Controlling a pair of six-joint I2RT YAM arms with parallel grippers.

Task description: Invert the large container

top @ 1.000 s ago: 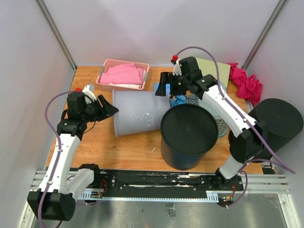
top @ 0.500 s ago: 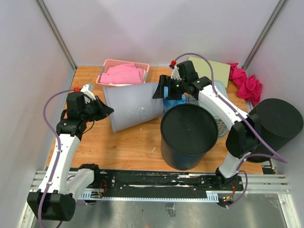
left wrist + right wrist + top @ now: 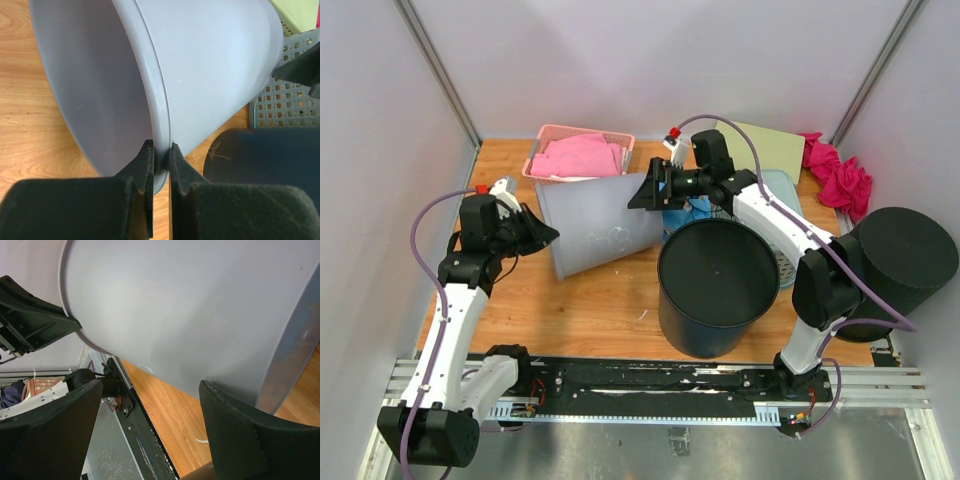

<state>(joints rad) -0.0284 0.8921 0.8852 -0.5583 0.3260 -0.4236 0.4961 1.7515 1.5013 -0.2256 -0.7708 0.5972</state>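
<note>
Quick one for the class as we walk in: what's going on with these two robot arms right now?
Two robot arms are handling a grey bucket that is tipped on its side, with its mouth toward the left arm. The left gripper is shut on the bucket's rim. The right gripper is open at the bucket's closed end, fingers spread by its edge. The bucket is not yet upside down. A black bucket stands upright right next to it.

right wrist: large container [image 3: 190, 315] cut off top and right | top: grey basket [image 3: 783, 185] mostly behind black bin [image 3: 718, 285] | blue item [image 3: 692, 210] half hidden, unidentifiable
</note>
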